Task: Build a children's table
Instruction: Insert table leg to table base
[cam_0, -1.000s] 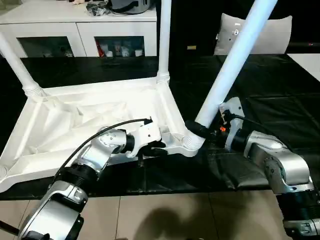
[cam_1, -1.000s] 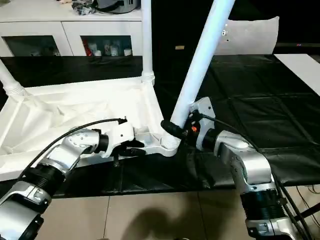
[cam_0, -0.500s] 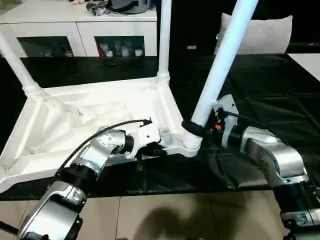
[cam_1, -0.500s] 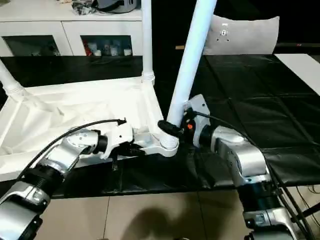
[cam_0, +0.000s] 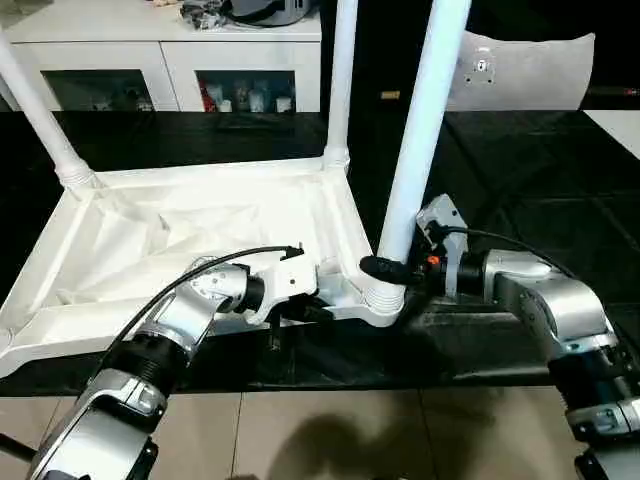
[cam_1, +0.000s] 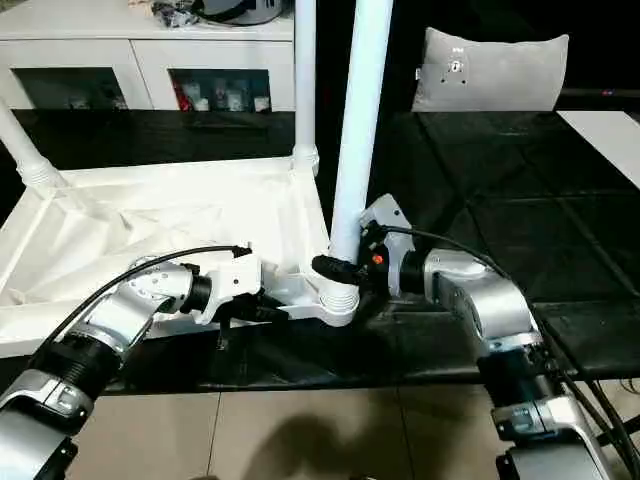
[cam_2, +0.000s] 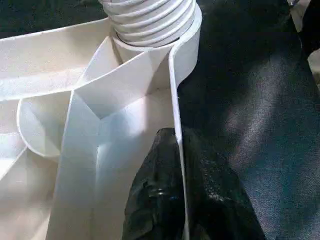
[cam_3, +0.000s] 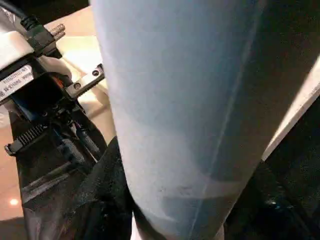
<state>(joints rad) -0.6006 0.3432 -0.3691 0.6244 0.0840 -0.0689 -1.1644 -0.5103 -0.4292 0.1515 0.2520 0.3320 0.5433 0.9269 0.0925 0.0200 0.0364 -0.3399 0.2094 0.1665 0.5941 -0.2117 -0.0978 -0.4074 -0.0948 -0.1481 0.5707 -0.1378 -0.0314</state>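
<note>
Tabletop (cam_0: 190, 235) lies upside down on the black table (cam_0: 520, 200), ribbed underside up.

Right gripper (cam_0: 385, 270) is clamped on the near-right leg (cam_0: 420, 130), just above its ribbed base. Black fingers (cam_3: 107, 200) wrap both sides of the shaft in the right wrist view. Below the gripper the leg's base sits in the corner socket (cam_0: 383, 300); the leg stands close to upright, running out of the top of the head views.

Left gripper (cam_0: 300, 305) pinches the tabletop's near rim, just beside that same socket. In the left wrist view one finger (cam_2: 150, 200) lies inside the rim wall, the other outside, with the thin white edge between them. The ribbed leg base and socket show straight ahead of the fingers.

Far-right leg (cam_0: 342, 75) stands upright in the corner beyond the right gripper. Far-left leg (cam_0: 35, 110) leans outward, well away from both grippers.

White cabinet (cam_0: 165, 60) stands behind the table. A grey cushion (cam_0: 520, 70) rests at the far right.
</note>
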